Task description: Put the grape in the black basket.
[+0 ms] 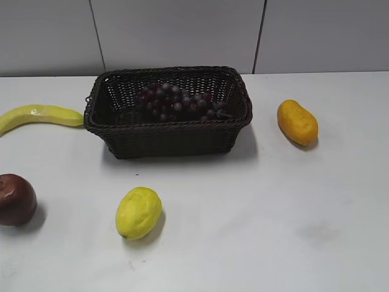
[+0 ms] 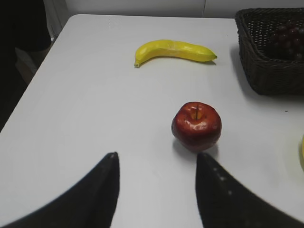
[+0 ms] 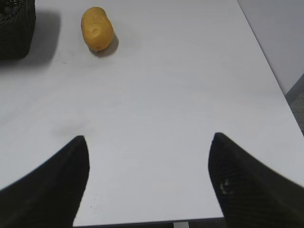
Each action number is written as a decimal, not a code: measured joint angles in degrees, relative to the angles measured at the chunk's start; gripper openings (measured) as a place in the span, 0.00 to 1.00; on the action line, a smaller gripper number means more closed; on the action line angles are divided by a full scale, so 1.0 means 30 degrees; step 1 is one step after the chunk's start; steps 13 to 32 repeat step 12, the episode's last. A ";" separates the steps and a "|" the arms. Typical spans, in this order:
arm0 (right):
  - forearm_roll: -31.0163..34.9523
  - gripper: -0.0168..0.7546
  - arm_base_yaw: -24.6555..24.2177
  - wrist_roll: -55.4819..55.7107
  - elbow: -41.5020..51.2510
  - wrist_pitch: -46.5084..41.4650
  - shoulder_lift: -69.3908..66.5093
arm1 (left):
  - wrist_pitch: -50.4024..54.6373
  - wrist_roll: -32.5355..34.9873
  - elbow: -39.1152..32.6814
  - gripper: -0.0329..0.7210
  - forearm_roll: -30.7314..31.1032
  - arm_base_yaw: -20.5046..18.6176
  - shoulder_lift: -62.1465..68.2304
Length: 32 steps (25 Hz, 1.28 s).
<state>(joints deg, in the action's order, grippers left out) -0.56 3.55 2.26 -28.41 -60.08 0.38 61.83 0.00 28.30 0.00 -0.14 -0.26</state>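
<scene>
The grape, a bunch of dark red-purple berries, lies inside the black basket at the back middle of the table. The left wrist view shows the basket at its right edge with the grape in it. The right wrist view shows only a corner of the basket. My left gripper is open and empty, well above the table near a red apple. My right gripper is open and empty near the table's front edge. Neither gripper shows in the exterior view.
A banana lies left of the basket. A dark red apple sits at the left edge, just beyond my left fingertips. A lemon lies in front. An orange-yellow mango-like fruit lies to the right, also in the right wrist view.
</scene>
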 joint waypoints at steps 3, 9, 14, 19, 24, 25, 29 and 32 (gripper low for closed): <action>0.0000 0.79 0.0000 0.0000 0.0000 0.0000 0.0000 | 0.0000 0.0000 0.0000 0.69 0.0000 0.0000 0.0000; 0.0000 0.79 0.0000 -0.0014 0.0000 0.0000 0.0000 | 0.0000 0.0000 0.0000 0.69 0.0000 0.0000 0.0000; 0.0000 0.79 0.0000 -0.0014 0.0000 0.0009 0.0000 | 0.0000 0.0000 0.0000 0.69 0.0000 0.0000 0.0000; 0.0000 0.79 0.0000 -0.0014 0.0000 0.0009 0.0000 | 0.0000 0.0000 0.0000 0.69 0.0000 0.0000 0.0000; 0.0000 0.79 0.0000 -0.0014 0.0000 0.0009 0.0000 | 0.0000 0.0000 0.0000 0.69 0.0000 0.0000 0.0000; 0.0000 0.79 0.0000 -0.0014 0.0000 0.0009 0.0000 | 0.0000 0.0000 0.0000 0.69 0.0000 0.0000 0.0000; 0.0000 0.79 0.0000 -0.0014 0.0000 0.0009 0.0000 | 0.0000 0.0000 0.0000 0.69 0.0000 0.0000 0.0000; 0.0000 0.79 0.0000 -0.0014 0.0000 0.0009 0.0000 | 0.0000 0.0000 0.0000 0.69 0.0000 0.0000 0.0000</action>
